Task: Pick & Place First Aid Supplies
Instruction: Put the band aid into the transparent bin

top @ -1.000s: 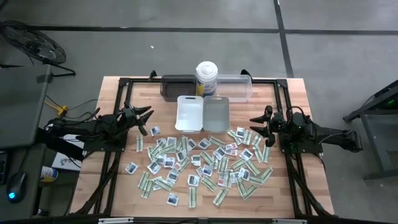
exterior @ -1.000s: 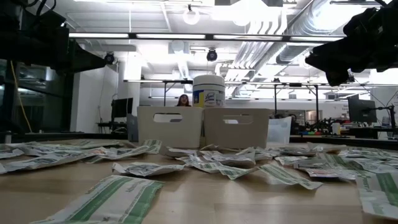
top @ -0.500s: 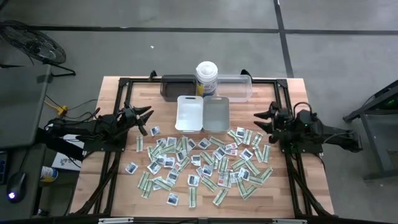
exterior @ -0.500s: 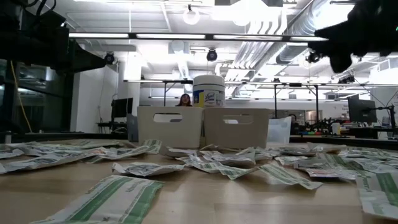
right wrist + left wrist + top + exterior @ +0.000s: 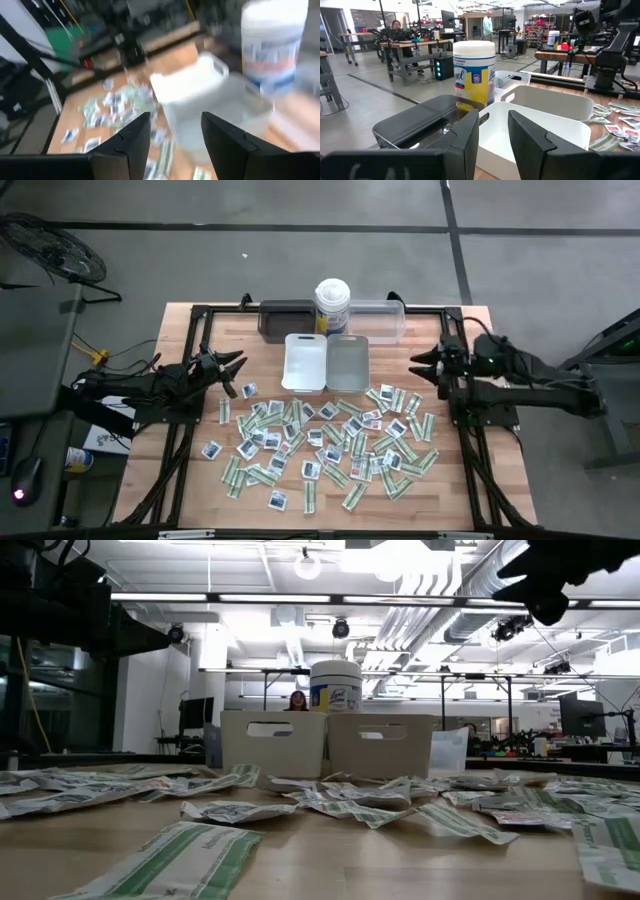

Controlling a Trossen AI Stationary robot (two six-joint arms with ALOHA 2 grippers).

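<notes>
Centrally, first aid supplies point(image 5: 325, 445) strewn over desk point(image 5: 190, 480), white tray point(image 5: 305, 362), grey tray point(image 5: 348, 363), canister point(image 5: 332, 304) behind, left gripper point(image 5: 240, 370) and right gripper point(image 5: 418, 366) flanking, both jaws parted, empty.

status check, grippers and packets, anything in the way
Left gripper open, empty, left of white tray. Right gripper open, empty, raised right of grey tray. Packets all on table, none binned. Nothing in the way.
</notes>
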